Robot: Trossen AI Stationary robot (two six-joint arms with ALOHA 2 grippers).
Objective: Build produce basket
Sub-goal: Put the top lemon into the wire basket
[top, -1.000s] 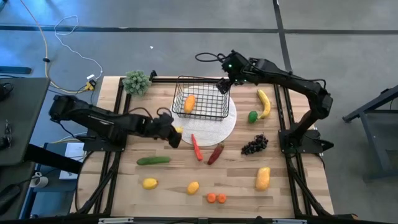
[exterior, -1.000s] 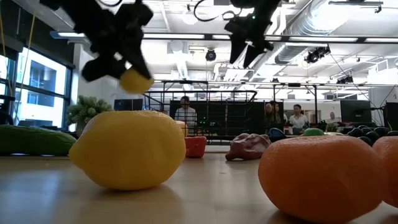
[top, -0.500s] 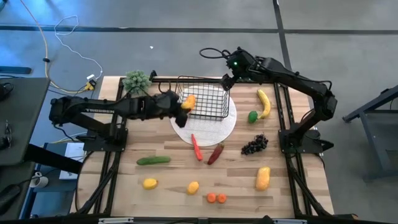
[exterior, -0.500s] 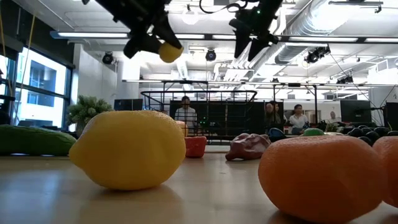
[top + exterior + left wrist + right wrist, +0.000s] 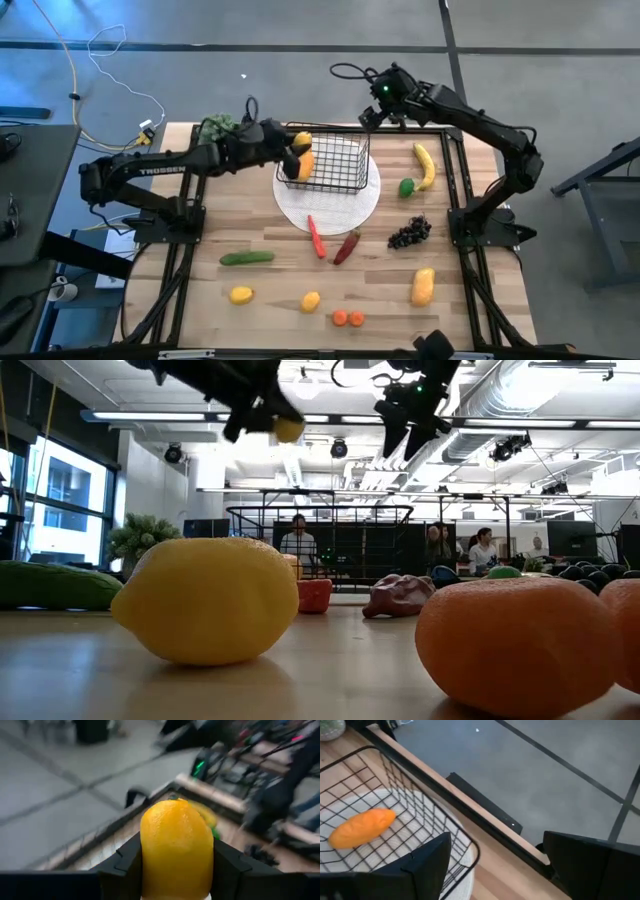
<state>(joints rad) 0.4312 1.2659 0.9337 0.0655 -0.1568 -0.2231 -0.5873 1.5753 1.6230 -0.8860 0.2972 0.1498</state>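
Nearest to the front edge of the table [image 5: 200,300], two small oranges [image 5: 348,318] are seen, with two lemons [image 5: 240,295] to their left and an orange mango [image 5: 423,286] to their right. A little farther in, a green cucumber [image 5: 246,258] lies on the left, two red chillies [image 5: 316,237] in the middle and dark grapes [image 5: 409,233] on the right.

Farther still, the black wire basket [image 5: 345,178] stands on a round white plate [image 5: 345,212], and an orange piece of produce [image 5: 362,827] is already lying inside it. A banana [image 5: 426,165] and a small green fruit [image 5: 406,186] are placed to the right of the plate.

The left gripper [image 5: 294,160] is held above the left rim of the basket, and its claw is closed narrowly around a yellow lemon [image 5: 176,849]. The right gripper [image 5: 375,115] hangs beyond the far right corner of the basket; its claw stands wide and nothing is held in it.

A risk can be judged from this position. The lemon is over the rim and not clearly over the middle of the basket, so if it is released here it could strike the wire edge and roll off onto the plate or the table. The light basket could also be pushed or tipped if the fingers are lowered against its wall.
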